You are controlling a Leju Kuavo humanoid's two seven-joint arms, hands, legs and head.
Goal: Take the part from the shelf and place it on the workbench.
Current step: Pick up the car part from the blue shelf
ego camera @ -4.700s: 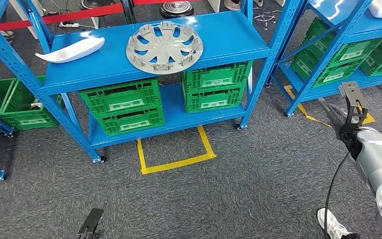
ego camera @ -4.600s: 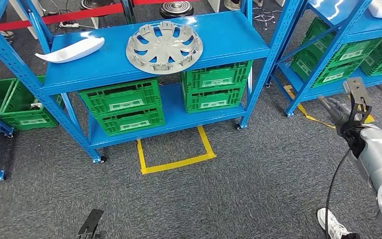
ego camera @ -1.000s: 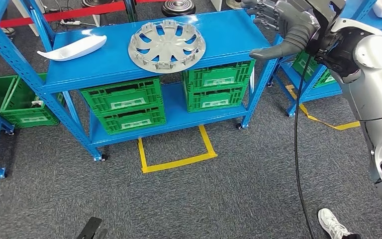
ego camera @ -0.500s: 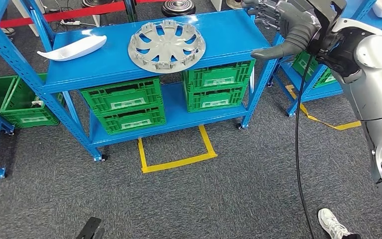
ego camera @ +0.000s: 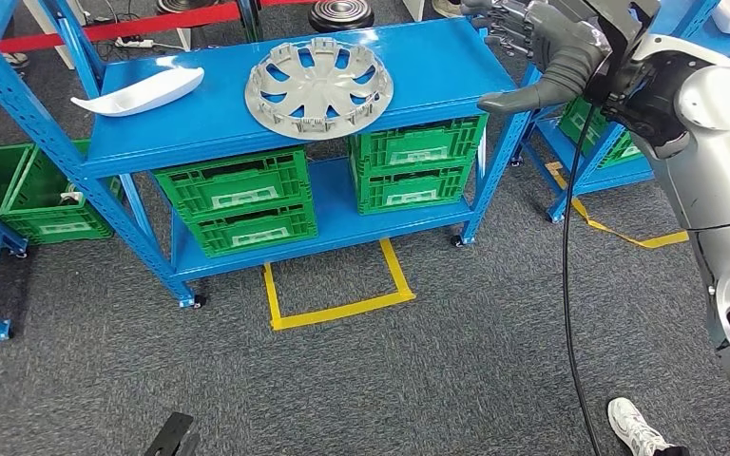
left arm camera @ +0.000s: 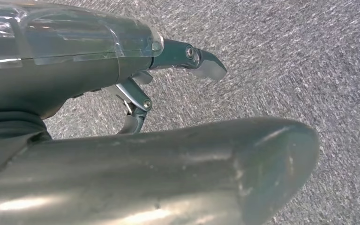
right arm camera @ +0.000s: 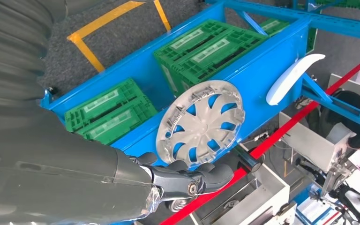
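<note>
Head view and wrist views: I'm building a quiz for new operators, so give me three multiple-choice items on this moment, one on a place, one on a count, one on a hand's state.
1. Where does the hubcap lie?
A. top level of the blue shelf
B. on the floor
C. in a crate

2. How many green crates stand on that shelf's lower level?
A. two
B. four
C. six

3. What is the right hand doing?
A. gripping the hubcap
B. raised near the shelf's corner, holding nothing
C. resting on a crate

Answers:
1 A, it lies flat on the top board.
2 B, two stacks of two.
3 B, its fingers are apart, clear of the hubcap.
</note>
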